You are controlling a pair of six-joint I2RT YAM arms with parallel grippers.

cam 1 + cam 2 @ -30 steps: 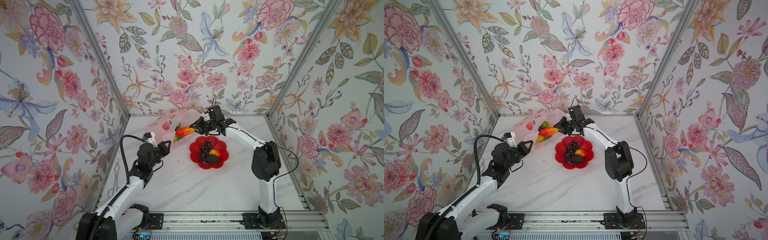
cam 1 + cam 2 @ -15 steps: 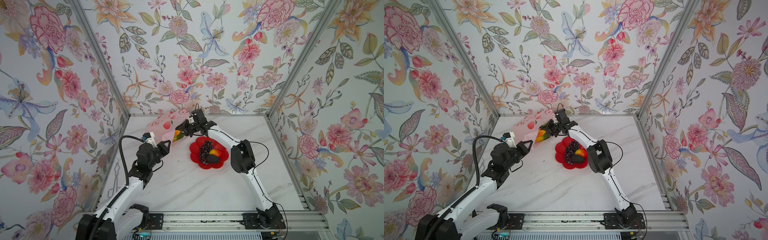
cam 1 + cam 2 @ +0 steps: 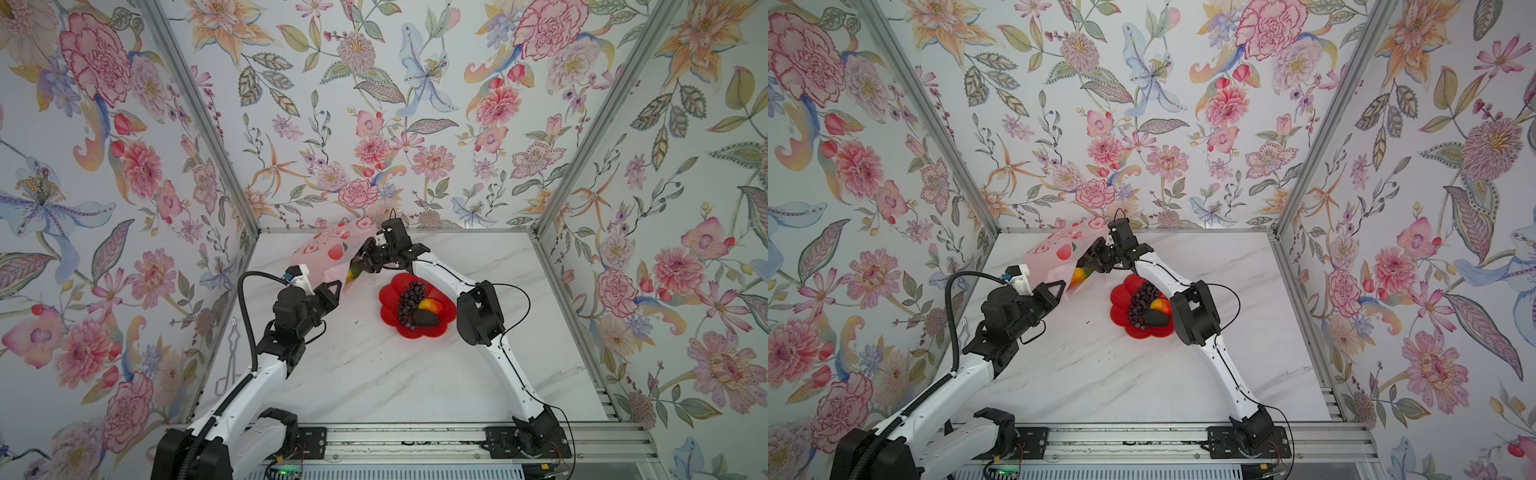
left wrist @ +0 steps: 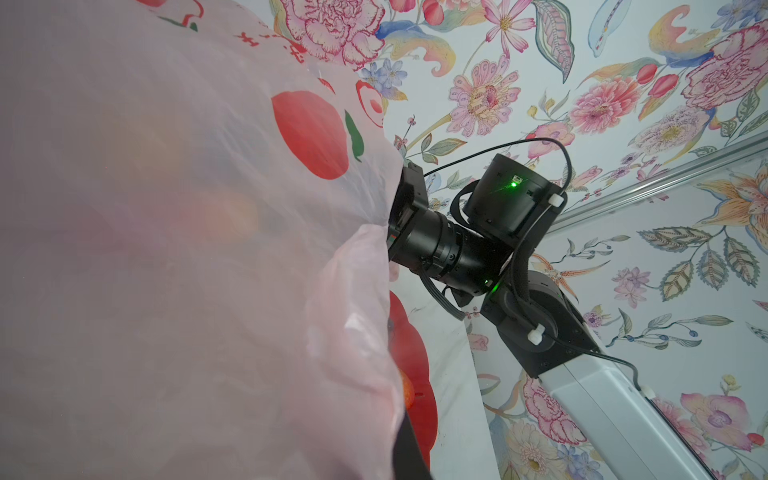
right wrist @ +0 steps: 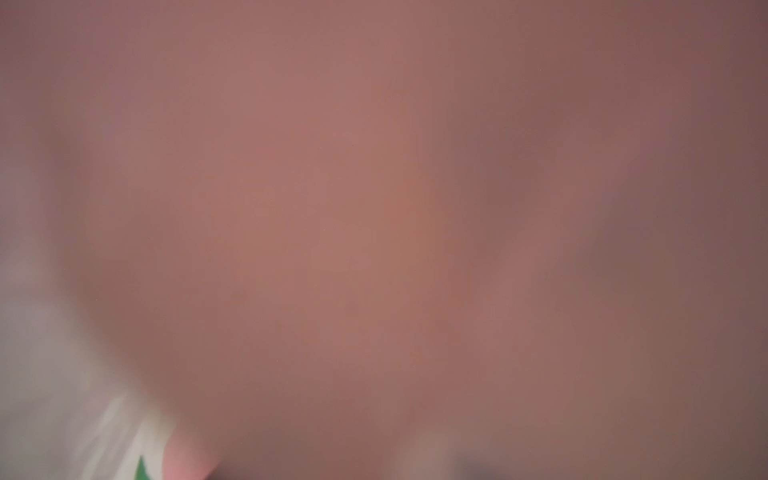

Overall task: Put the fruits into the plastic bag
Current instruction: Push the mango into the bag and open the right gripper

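Note:
The pale pink plastic bag (image 3: pixel 328 253) (image 3: pixel 1054 249) lies at the back left with its mouth towards the dish. My left gripper (image 3: pixel 334 286) (image 3: pixel 1059 286) is shut on the bag's near edge; in the left wrist view the bag (image 4: pixel 166 249) covers all but one black finger (image 4: pixel 409 453). My right gripper (image 3: pixel 361 266) (image 3: pixel 1090 264) reaches into the mouth, with an orange-green fruit (image 3: pixel 352 274) (image 3: pixel 1079 274) at its tips. Its jaws are hidden. Pink bag film (image 5: pixel 374 208) fills the right wrist view. Grapes (image 3: pixel 409 299), an orange-yellow mango (image 3: pixel 430 306) and a dark avocado (image 3: pixel 424 318) lie in the dish.
The red flower-shaped dish (image 3: pixel 390 316) (image 3: pixel 1121 316) (image 4: pixel 415 365) stands mid-table, right of the bag, under the right forearm. Metal tongs (image 3: pixel 230 361) lie by the left wall. Floral walls close off the left, back and right of the marble table (image 3: pixel 374 374).
My right gripper has moved left with the orange-green fruit, from beside the bag into its mouth. The left gripper has kept its hold on the bag's edge.

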